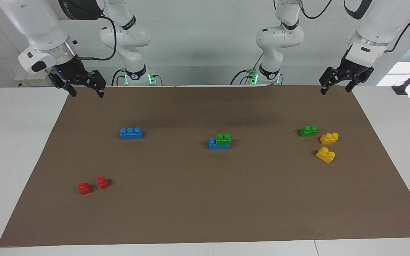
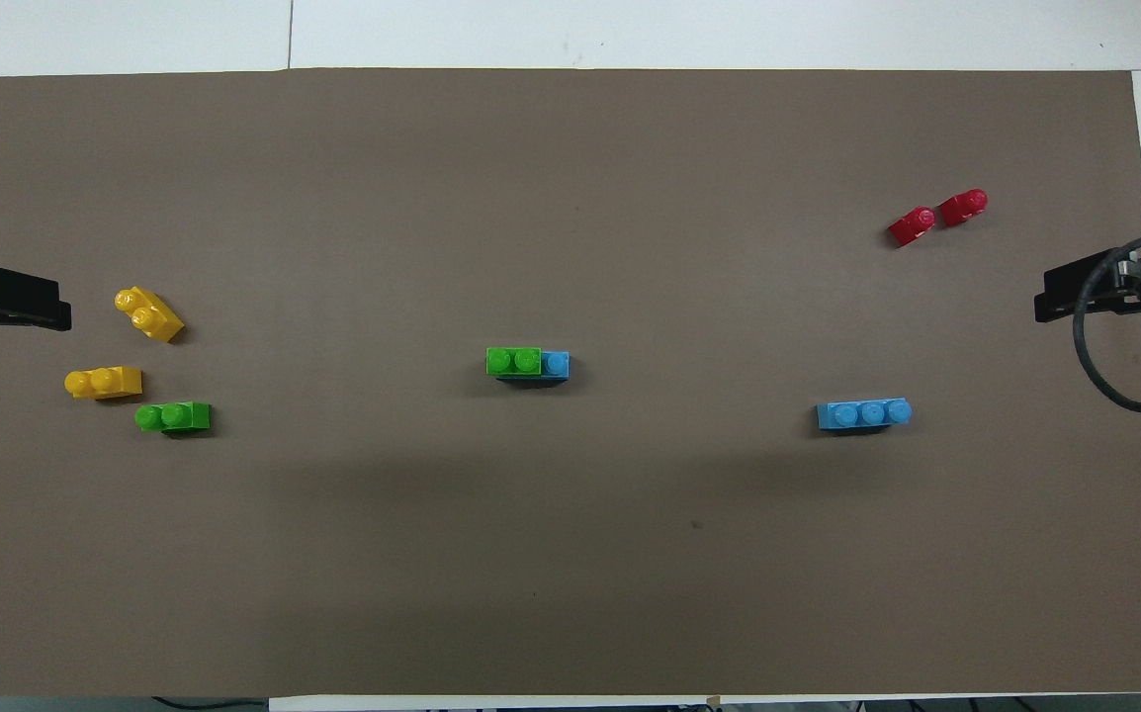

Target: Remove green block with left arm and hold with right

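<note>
While both arms wait raised at their own ends of the table, I see the green block [image 1: 223,139] seated on a blue brick [image 1: 213,144] at the middle of the brown mat [image 1: 205,213]. It covers two of that brick's studs and leaves one blue stud bare at the end toward the right arm.

A second green brick [image 1: 308,131] lies loose toward the left arm's end, with two yellow bricks [image 1: 329,138] [image 1: 325,155] just beside it, one of them farther from the robots than the other. Toward the right arm's end I see another blue brick [image 1: 131,133], alone on the mat, and well apart from it, farther from the robots, two small red bricks [image 1: 84,188] [image 1: 102,182] side by side.

My left gripper [image 1: 335,89] hangs over the mat's edge at its own end, fingers apart and holding nothing. My right gripper [image 1: 87,93], the one with the looped cable, hangs over the edge at its own end, fingers likewise spread and bare.
</note>
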### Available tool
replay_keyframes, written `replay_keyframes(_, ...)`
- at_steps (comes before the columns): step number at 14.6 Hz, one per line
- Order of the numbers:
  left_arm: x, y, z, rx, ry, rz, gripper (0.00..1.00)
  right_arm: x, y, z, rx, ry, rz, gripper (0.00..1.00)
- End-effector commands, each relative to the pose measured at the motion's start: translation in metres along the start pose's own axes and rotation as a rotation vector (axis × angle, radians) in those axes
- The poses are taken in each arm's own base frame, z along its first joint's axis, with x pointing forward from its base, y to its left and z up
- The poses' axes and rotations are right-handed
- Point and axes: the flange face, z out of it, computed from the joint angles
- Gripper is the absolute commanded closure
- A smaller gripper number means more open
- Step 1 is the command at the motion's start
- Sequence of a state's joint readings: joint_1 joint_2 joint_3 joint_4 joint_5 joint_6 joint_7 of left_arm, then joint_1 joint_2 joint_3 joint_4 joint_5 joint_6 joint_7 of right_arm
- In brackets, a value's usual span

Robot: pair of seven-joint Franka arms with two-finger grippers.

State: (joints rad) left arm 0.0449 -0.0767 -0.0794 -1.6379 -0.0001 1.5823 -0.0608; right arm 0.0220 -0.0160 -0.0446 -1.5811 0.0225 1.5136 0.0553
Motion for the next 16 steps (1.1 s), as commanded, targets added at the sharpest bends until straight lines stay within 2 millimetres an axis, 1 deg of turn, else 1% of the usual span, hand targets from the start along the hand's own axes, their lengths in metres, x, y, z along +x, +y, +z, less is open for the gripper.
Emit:
replay_keyframes(1, -0.014, 0.001, 0.008, -0.013, 0.009, -0.01, 0.0, -0.005, 0.012, -0.001, 0.021, 0.015, -0.008, 0.0)
replay_keyframes(2, -0.016, 0.004, 0.007, -0.014, 0.015, -0.012, 0.0, -0.003, 0.012, -0.003, 0.024, 0.028, 0.033, 0.0)
replay_keyframes(4, -0.015, 0.007, 0.009, -0.015, 0.018, -0.109, 0.0, -0.002, 0.009, -0.003, 0.032, 0.039, 0.194, 0.0)
replay_keyframes(7, -0.018, 0.036, 0.01, -0.023, 0.026, -0.359, 0.0, -0.001, -0.004, 0.005, 0.039, 0.038, 0.44, 0.05)
replay_keyframes(9, -0.02, 0.057, 0.013, -0.045, 0.026, -0.553, 0.0, -0.003, -0.013, 0.016, 0.053, 0.018, 0.539, 0.05)
replay_keyframes(11, -0.028, 0.076, 0.016, -0.074, 0.01, -0.743, 0.0, -0.005, -0.022, 0.029, 0.135, -0.053, 0.692, 0.05)
replay_keyframes(14, -0.045, 0.114, 0.029, -0.093, 0.015, -0.917, 0.0, -0.005, -0.037, 0.052, 0.234, -0.158, 0.939, 0.04)
replay_keyframes(16, -0.054, 0.132, 0.032, -0.104, 0.011, -1.025, 0.0, -0.005, -0.057, 0.069, 0.282, -0.249, 1.072, 0.04)
